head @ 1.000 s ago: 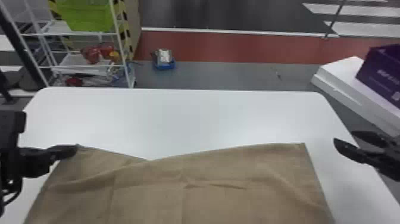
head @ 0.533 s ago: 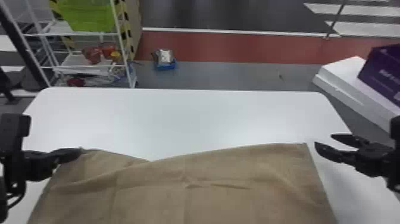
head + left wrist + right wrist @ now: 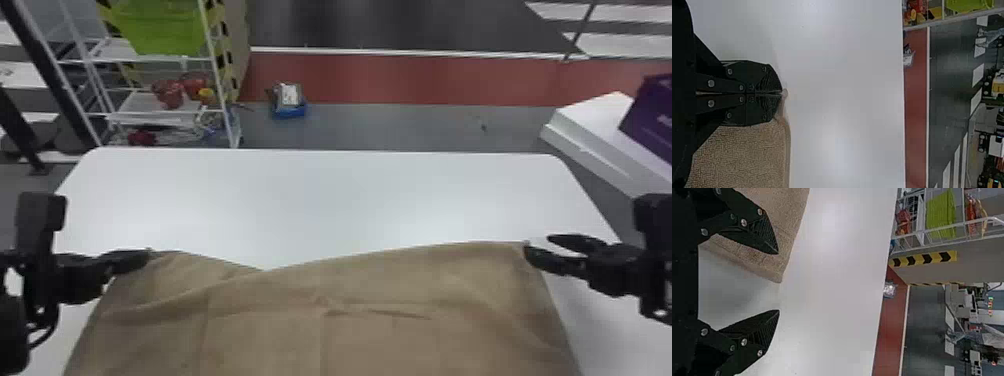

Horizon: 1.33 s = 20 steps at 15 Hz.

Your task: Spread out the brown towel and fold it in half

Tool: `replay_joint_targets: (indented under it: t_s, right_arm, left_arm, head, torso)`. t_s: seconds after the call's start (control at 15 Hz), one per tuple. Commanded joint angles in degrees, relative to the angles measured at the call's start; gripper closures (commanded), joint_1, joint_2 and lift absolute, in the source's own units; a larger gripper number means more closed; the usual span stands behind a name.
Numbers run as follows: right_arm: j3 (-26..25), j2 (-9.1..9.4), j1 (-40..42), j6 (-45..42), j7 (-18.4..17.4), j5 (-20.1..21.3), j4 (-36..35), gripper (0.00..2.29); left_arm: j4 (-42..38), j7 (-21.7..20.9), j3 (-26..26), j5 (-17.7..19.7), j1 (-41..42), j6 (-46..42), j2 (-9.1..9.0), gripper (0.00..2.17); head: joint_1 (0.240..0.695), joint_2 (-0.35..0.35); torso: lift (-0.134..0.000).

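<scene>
The brown towel (image 3: 380, 310) lies spread over the near part of the white table, with a few wrinkles near its middle and its far edge dipping left of centre. At its far left corner, my left gripper (image 3: 146, 253) is shut on the towel; in the left wrist view the left gripper (image 3: 781, 93) pinches the corner of the towel (image 3: 746, 156) between closed fingertips. By the far right corner stands my right gripper (image 3: 536, 241), its fingers parted. In the right wrist view the corner of the towel (image 3: 774, 272) shows between the tips of the open right gripper (image 3: 778, 282), untouched by the lower finger.
The white table (image 3: 320, 200) extends beyond the towel's far edge. Past it stand a wire rack (image 3: 220, 75) with a green bin (image 3: 160, 27) at the left and a small blue item (image 3: 289, 102) on the floor. A purple box (image 3: 650, 117) rests on a white surface at the right.
The right gripper has moved left to the towel's far right corner, still open. The left gripper, holding its corner, has shifted slightly to the right and toward me.
</scene>
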Motion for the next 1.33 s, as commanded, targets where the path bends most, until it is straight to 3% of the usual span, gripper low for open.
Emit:
replay_joint_targets:
  t_s: [0.0,0.2,0.47,0.53,0.73,1.27]
  right_arm:
    - [0.63,0.04,-0.12,0.12,0.14,0.0,0.31,0.5]
    - [2.12,-0.05,-0.21,0.82,0.58,0.35,0.31,0.5]
    - [2.12,-0.05,-0.83,1.88,0.66,0.88,0.4,0.68]
    - [2.03,-0.13,-0.91,2.05,0.75,0.7,0.4,0.96]
    - [2.03,-0.31,-1.35,2.05,1.89,0.62,0.4,1.42]
    - [1.59,-1.98,-3.37,2.05,1.89,0.53,0.4,1.42]
  left_arm:
    - [-0.03,-0.01,0.19,0.0,0.17,0.0,0.0,1.56]
    - [-0.12,-0.01,0.1,-0.09,0.34,0.0,0.0,1.56]
    - [-0.12,-0.01,0.1,-0.09,0.43,-0.17,0.18,1.56]
    - [-0.12,-0.01,0.1,-0.09,0.43,-0.17,0.18,1.56]
    - [-0.21,0.17,0.1,0.0,0.43,-0.52,0.09,1.56]
    - [-3.9,2.72,1.42,3.08,0.87,-1.05,-0.09,1.56]
  head:
    - [0.695,-0.024]
    - [0.695,-0.015]
    - [0.695,-0.004]
    - [0.695,-0.004]
    - [0.695,-0.004]
    - [0.695,-0.009]
  torso:
    - [-0.123]
    - [-0.123]
    - [-0.123]
    - [-0.123]
    - [-0.123]
    - [-0.123]
